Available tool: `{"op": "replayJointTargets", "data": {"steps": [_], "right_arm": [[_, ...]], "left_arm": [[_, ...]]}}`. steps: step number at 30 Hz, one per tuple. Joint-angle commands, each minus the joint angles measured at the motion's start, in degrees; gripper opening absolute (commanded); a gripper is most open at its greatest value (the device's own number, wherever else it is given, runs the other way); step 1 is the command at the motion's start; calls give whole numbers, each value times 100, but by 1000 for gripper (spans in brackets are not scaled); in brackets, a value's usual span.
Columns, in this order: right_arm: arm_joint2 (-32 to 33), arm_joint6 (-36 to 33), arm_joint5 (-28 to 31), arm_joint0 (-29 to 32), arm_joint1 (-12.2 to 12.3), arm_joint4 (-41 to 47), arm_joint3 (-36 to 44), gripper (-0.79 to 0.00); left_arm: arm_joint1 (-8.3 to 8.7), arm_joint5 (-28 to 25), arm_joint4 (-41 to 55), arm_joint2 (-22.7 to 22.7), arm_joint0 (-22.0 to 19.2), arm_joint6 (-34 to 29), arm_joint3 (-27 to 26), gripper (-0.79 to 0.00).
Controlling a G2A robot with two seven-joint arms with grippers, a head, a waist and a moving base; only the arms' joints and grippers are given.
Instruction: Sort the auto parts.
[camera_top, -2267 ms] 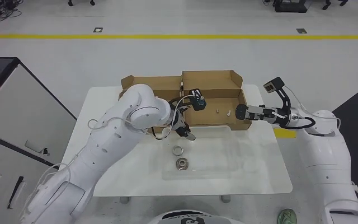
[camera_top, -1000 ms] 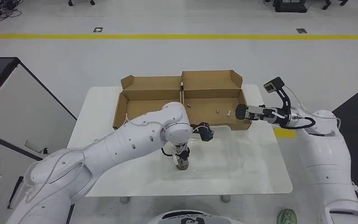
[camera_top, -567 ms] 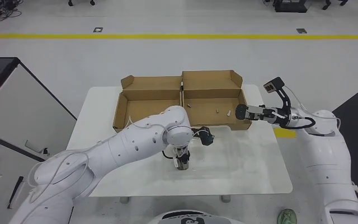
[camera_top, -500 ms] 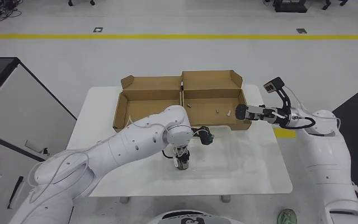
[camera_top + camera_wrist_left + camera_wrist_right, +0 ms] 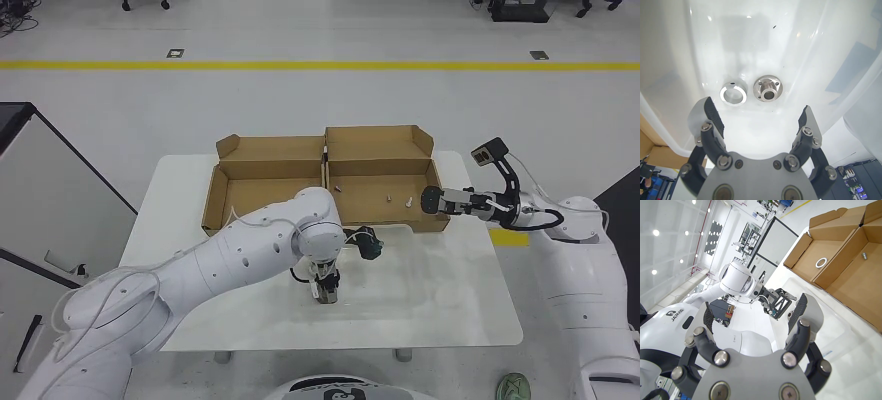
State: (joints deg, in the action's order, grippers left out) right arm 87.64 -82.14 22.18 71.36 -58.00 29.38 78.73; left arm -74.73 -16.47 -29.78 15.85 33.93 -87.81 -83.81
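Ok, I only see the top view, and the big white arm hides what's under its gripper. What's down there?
Observer: Two shiny metal parts lie side by side in a clear plastic tub: a plain silver ring and a round flanged hub with a short neck.
Operator: Is it holding one?
Observer: No, the left gripper is open above them, touching neither.
Operator: Anything in the left box?
Observer: Yes, a flat silver washer lies in that brown cardboard box.
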Motion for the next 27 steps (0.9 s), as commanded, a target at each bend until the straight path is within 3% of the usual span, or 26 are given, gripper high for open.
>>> {"op": "replayJointTargets", "data": {"steps": [1, 20, 22, 27], "right_arm": [[0, 0, 0, 0, 0, 0, 0, 0], [0, 0, 0, 0, 0, 0, 0, 0], [0, 0, 0, 0, 0, 0, 0, 0], [0, 0, 0, 0, 0, 0, 0, 0]], "left_arm": [[2, 29, -26, 5, 11, 40, 30, 0], [-52, -10, -215, -65, 303, 244, 395, 0], [-51, -3, -228, -59, 319, 237, 369, -40], [-38, 2, -300, -45, 364, 220, 277, -246]]}}
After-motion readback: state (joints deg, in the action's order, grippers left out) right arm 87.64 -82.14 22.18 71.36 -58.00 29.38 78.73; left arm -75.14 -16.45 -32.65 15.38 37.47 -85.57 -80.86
